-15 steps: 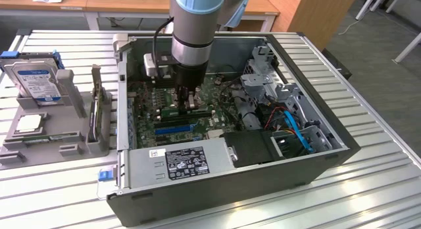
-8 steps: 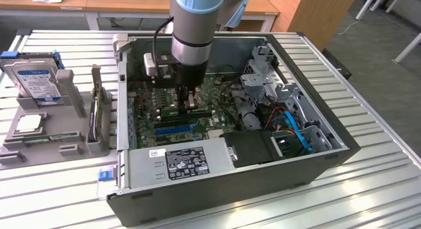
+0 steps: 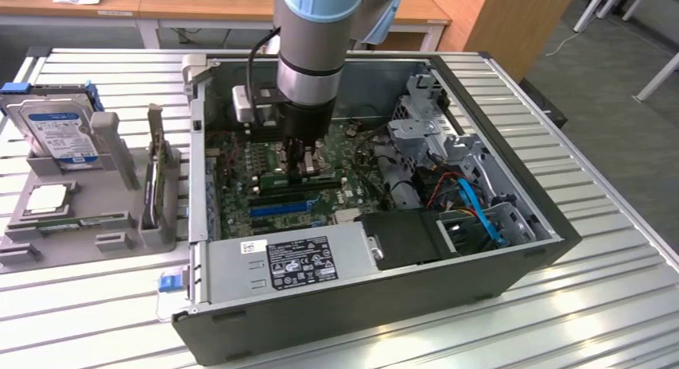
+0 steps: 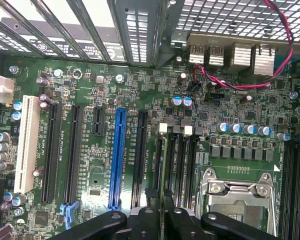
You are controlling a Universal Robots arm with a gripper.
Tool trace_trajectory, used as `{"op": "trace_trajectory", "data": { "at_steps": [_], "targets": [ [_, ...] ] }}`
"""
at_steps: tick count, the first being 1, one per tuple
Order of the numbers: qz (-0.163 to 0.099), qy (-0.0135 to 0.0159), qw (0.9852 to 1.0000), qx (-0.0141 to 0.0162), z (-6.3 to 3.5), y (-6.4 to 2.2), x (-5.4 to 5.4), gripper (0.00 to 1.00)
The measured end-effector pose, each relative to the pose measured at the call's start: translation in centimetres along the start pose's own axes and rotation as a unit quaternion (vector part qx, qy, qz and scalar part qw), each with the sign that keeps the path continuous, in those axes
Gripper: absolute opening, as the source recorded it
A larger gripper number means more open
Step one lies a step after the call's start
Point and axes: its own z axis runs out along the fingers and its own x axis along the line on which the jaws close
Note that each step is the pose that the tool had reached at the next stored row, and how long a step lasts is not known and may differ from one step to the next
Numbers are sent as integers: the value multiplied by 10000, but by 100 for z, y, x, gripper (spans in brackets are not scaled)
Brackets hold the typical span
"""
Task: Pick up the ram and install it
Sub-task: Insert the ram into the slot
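Note:
Inside the open computer case (image 3: 510, 258), my gripper (image 3: 302, 158) reaches down over the motherboard (image 3: 238, 166). It is shut on the ram (image 3: 301, 179), a thin green stick that lies along the black memory slots just under the fingers. In the wrist view the ram (image 4: 163, 165) shows edge-on between the two dark fingers (image 4: 150, 220) of the gripper (image 4: 161, 216). It lines up with a memory slot with a white clip (image 4: 163, 127) at its far end. Whether the ram is seated in the slot I cannot tell.
A blue expansion slot (image 4: 117, 155) and black slots lie beside the memory slots, with the silver processor socket (image 4: 240, 197) on the other side. The power supply (image 3: 286, 262), drive cage and blue cables (image 3: 479, 214) crowd the case. A grey rack (image 3: 106, 218) at the exterior view's left holds a hard drive (image 3: 62, 132).

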Motion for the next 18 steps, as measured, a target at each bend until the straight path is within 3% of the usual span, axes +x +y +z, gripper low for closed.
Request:
{"op": "trace_trajectory", "data": {
  "at_steps": [11, 18],
  "targets": [
    [3, 1, 10000, 0, 24, -1, 1, 14],
    [3, 0, 10000, -30, 16, -37, 2, 14]
  ]
}}
